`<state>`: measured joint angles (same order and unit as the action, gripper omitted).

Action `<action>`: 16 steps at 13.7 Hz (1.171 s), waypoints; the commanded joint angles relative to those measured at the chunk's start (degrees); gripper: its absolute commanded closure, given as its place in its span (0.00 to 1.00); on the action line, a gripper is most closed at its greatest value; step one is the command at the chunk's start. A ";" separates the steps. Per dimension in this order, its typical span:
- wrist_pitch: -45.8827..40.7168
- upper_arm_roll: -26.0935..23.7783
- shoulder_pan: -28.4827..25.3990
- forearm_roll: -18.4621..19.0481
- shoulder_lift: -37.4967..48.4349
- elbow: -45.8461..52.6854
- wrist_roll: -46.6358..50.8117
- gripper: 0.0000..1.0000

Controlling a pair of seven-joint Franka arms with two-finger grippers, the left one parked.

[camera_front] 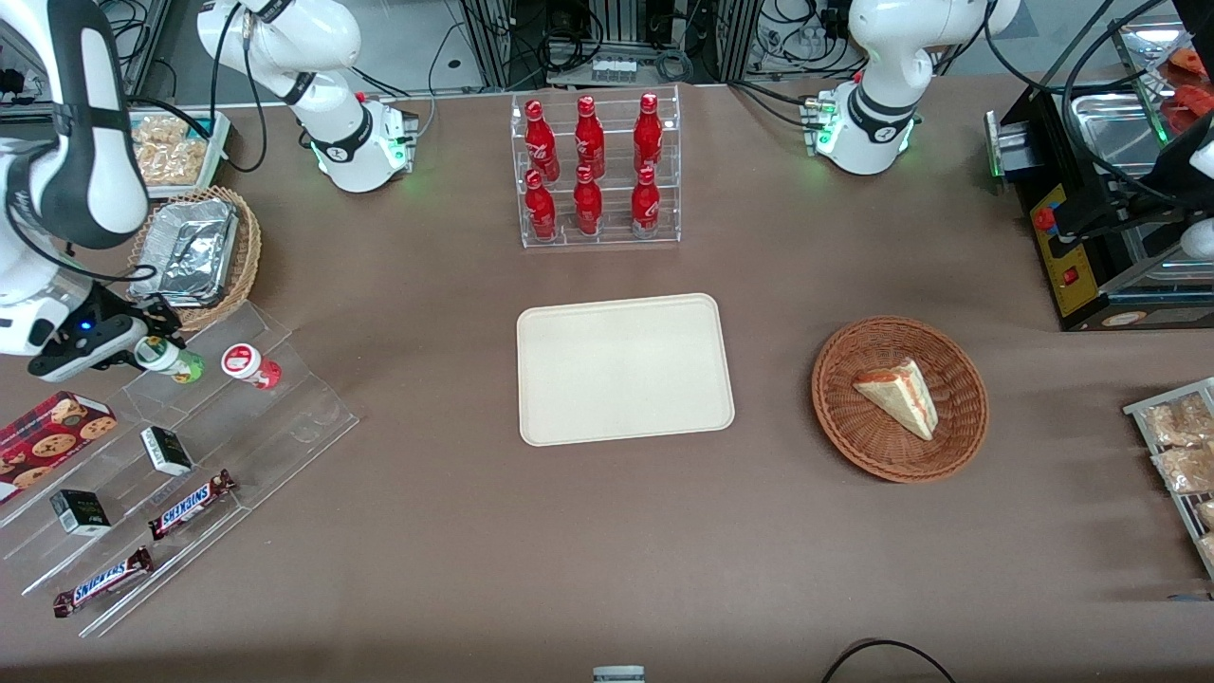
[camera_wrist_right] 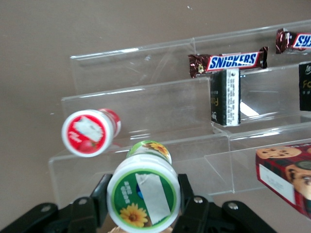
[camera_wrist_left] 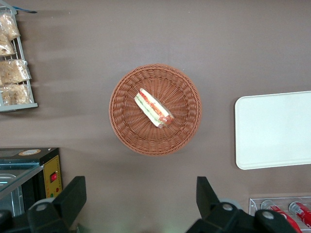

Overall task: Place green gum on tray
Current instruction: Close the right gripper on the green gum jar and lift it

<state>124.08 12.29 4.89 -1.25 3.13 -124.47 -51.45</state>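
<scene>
The green gum is a small green bottle with a white lid, tilted over the top step of a clear acrylic shelf at the working arm's end of the table. My right gripper is shut on it. In the right wrist view its black fingers press both sides of the gum, whose lid faces the camera. The cream-beige tray lies bare in the middle of the table, far sideways from the gripper. It also shows in the left wrist view.
A red-bodied bottle stands beside the gum on the same step. Lower steps hold Snickers bars and small black boxes; the top step holds a cookie box. A wicker basket with foil trays and a rack of red bottles stand farther from the camera.
</scene>
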 commanded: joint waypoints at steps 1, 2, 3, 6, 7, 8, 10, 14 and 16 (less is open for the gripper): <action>-11.98 -0.77 -3.47 -0.07 0.03 9.66 5.89 1.00; -15.41 -1.21 -5.23 -0.07 0.12 12.13 9.49 1.00; -17.71 -1.82 -6.64 -0.07 0.04 14.15 12.66 1.00; -22.90 -5.77 -10.33 -0.15 -0.41 18.12 25.30 1.00; -23.18 -7.78 -11.38 -0.16 -0.58 18.65 30.31 1.00; -23.18 -9.89 -12.61 -0.24 -0.75 18.91 35.32 1.00; -23.18 -13.15 -14.81 -0.42 -2.24 19.53 44.55 1.00; -22.04 -14.92 -24.47 -3.93 -11.36 26.89 60.82 1.00; -19.76 -14.92 -29.30 -3.85 -16.55 30.41 67.94 1.00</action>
<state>103.92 -3.11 -20.95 -4.15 -6.29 -101.08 10.73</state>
